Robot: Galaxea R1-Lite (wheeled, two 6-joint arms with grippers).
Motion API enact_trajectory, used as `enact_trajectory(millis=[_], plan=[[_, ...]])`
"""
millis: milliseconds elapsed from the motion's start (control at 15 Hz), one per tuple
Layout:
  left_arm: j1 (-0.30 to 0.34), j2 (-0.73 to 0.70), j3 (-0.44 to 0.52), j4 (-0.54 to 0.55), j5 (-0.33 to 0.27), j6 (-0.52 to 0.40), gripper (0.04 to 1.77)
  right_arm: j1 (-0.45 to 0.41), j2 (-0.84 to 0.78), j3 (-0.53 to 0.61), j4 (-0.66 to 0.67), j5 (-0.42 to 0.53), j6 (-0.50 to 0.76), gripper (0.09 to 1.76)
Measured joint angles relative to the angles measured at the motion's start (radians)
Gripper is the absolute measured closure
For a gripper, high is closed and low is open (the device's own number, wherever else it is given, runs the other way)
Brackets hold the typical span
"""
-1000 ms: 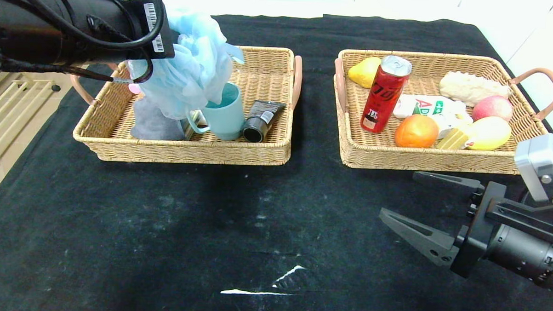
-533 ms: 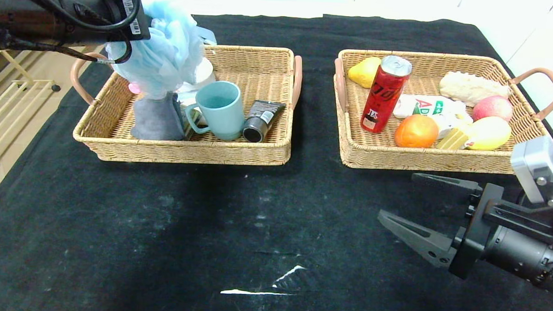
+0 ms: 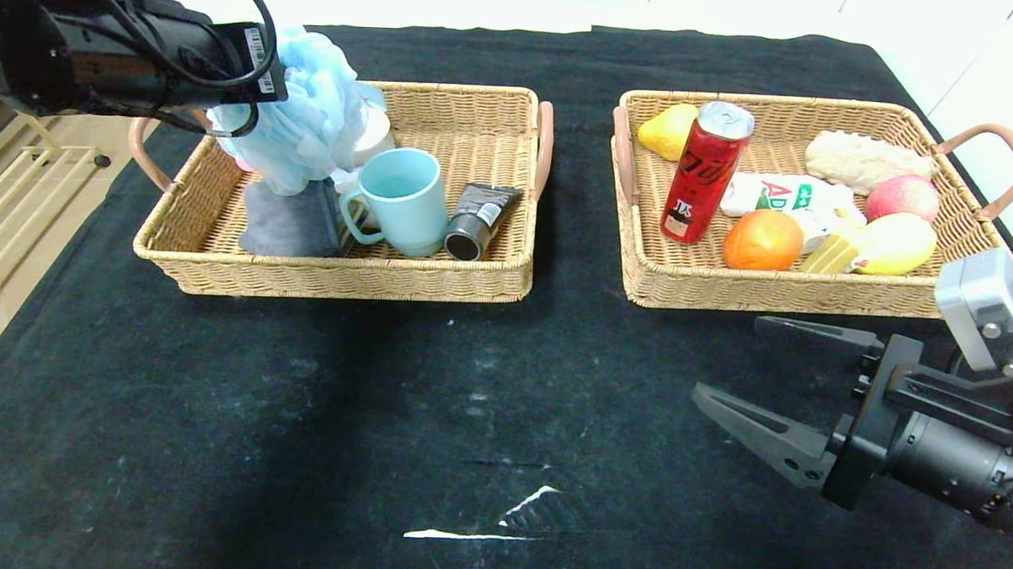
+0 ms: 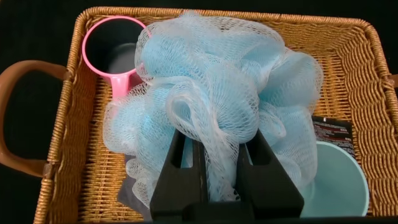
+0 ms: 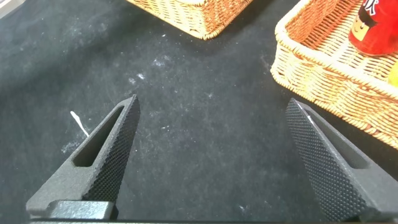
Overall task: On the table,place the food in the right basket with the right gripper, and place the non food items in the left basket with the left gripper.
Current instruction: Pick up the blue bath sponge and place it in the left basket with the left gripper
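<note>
Since a second ago, swung from over the teal mug (image 3: 402, 198) toward 9 o'clock: left gripper (image 4: 214, 158), jaws clamped on the blue bath pouf (image 3: 303, 113), hovering above the left basket (image 3: 347, 270) near its 10 o'clock corner. Below, a pink cup (image 4: 112, 53) and grey cloth (image 3: 285, 222). Parked at 4 o'clock, right gripper (image 3: 794, 383), jaws wide apart, empty. Risk: mesh snagging on the fingers (image 4: 177, 177) at release, dragging out again.

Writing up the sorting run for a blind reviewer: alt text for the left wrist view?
The left gripper is shut on a pale blue mesh bath sponge, held over the wicker left basket. Under the sponge lie a pink cup, a teal mug and a black tube.
</note>
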Motion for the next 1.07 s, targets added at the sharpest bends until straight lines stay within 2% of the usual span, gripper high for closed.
enact_trajectory(millis=[133,200,467,600,800,1067], plan=[[-0.001,0.006,-0.001,0.001,-0.007,0.0,1.5,-0.001,0.001,0.0,0.0,0.0,0.0,0.14],[-0.001,0.007,0.0,0.001,-0.01,0.0,1.42,-0.001,0.001,-0.001,0.0,0.0,0.0,0.14],[-0.001,0.009,0.004,0.001,-0.011,-0.002,0.88,-0.002,0.002,-0.003,0.0,0.0,0.0,0.14],[-0.001,0.008,0.006,0.001,-0.008,-0.003,0.71,-0.001,0.002,-0.002,0.0,0.0,0.0,0.14],[-0.005,0.006,0.007,0.001,-0.002,-0.005,0.51,-0.001,0.002,-0.001,0.0,0.001,-0.001,0.14],[-0.01,0.002,0.011,0.003,0.004,-0.007,0.35,-0.001,0.001,-0.001,0.0,0.001,-0.001,0.14]])
